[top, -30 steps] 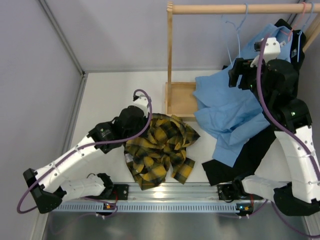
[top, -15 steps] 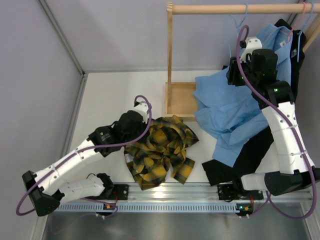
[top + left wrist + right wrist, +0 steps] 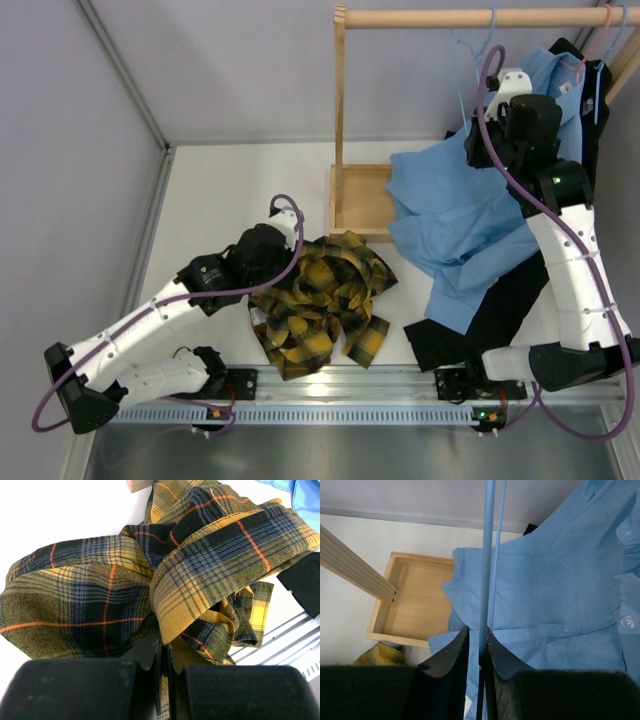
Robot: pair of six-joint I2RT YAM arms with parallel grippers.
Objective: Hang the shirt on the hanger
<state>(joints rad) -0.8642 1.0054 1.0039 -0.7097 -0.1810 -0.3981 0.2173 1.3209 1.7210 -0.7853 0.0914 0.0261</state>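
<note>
— What takes up the most room?

— The white table [image 3: 240, 190]. On it stands the wooden rack [image 3: 450, 17], and its tray [image 3: 365, 195] is my landmark for everything else.

— And the clothes?

— A light blue shirt [image 3: 450, 220] spreads to the right of the tray and covers the tray's right edge. A black garment [image 3: 490, 310] lies right of the tray too, closer to the arm bases, partly under the blue one.

— Where is the shirt for the job?

— The shirt [image 3: 320, 300], yellow and black plaid, sits crumpled on the table on the tray's near side, just beside its front edge.

— The hanger?

— The hanger [image 3: 488, 540], thin and pale blue, hangs from the rack's rail, up above the tray's right side.

— And the pincers?

— The left gripper [image 3: 162, 652] is on the tray's near-left side, its jaws almost together with a fold of plaid pinched between them. The right gripper [image 3: 479, 640] is high above the tray's right side, its jaws closing on the hanger's wire.
</note>
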